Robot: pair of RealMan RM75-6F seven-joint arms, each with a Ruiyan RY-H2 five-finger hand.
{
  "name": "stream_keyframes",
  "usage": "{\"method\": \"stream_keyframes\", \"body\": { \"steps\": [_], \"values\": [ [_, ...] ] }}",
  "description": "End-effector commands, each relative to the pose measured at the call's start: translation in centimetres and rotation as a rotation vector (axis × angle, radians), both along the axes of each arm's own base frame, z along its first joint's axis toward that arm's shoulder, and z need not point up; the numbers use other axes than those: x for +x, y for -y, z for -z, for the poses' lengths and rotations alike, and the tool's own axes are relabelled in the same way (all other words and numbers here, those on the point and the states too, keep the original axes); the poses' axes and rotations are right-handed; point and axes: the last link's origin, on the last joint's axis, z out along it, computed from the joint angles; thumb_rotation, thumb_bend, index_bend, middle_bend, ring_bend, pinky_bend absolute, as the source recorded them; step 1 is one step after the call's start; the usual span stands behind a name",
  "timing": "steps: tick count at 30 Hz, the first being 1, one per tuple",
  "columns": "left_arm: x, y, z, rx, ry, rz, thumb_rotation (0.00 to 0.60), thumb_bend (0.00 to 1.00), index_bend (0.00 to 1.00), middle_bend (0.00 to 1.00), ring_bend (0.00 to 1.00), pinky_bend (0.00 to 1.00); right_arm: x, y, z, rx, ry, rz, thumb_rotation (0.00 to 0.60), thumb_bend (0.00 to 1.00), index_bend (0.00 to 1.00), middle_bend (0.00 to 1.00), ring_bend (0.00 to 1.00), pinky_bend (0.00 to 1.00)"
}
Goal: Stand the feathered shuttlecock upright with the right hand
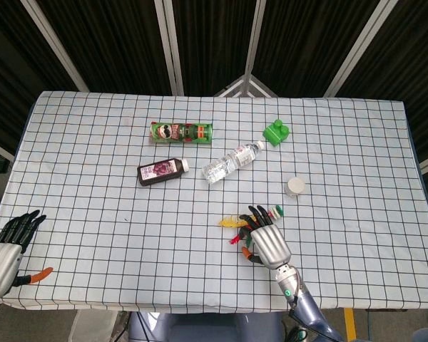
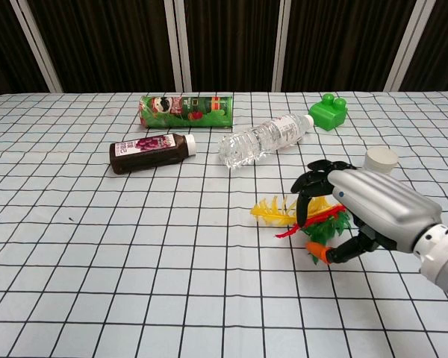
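Reaching over the feathered shuttlecock [image 2: 284, 208], still flat under our right hand [image 2: 366, 209], we hover with fingers spread, nothing grasped yet; gripping and uprighting remain.

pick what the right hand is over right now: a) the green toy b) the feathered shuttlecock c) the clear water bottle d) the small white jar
b: the right hand hangs over the feathered shuttlecock, its fingers curled down over the lying feathers.
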Motion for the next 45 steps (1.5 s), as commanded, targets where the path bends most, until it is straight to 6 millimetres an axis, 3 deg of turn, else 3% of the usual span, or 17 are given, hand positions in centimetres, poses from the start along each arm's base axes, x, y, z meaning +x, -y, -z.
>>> {"method": "stream_keyframes", "body": {
  "steps": [1,19,26,31,41,45],
  "values": [
    [0.0,0.0,0.0,-0.001,0.000,0.000,0.600,0.00,0.00,0.00,0.00,0.00,0.2,0.0,0.3,-0.001,0.000,-0.005,0.600,0.37,0.52,0.24,0.00,0.00],
    [0.0,0.0,0.0,-0.004,0.005,-0.003,0.600,0.00,0.00,0.00,0.00,0.00,1.5,0.4,1.6,0.001,0.022,0.012,0.600,0.37,0.53,0.25,0.00,0.00],
    [0.0,-0.1,0.0,-0.004,0.008,-0.003,0.600,0.00,0.00,0.00,0.00,0.00,1.7,0.6,1.9,0.002,0.033,0.026,0.600,0.50,0.58,0.25,0.00,0.00],
    [0.0,-0.1,0.0,-0.006,0.009,-0.004,0.600,0.00,0.00,0.00,0.00,0.00,1.8,0.5,1.6,0.002,0.045,0.023,0.600,0.53,0.61,0.25,0.00,0.00],
    [0.0,0.0,0.0,-0.009,0.006,-0.006,0.600,0.00,0.00,0.00,0.00,0.00,2.5,0.8,-0.9,-0.040,0.059,-0.007,0.600,0.53,0.61,0.25,0.00,0.00],
    [0.0,0.0,0.0,-0.008,0.004,-0.006,0.600,0.00,0.00,0.00,0.00,0.00,2.9,1.6,-3.5,-0.097,0.062,-0.021,0.600,0.53,0.61,0.25,0.00,0.00]
  ]
}}
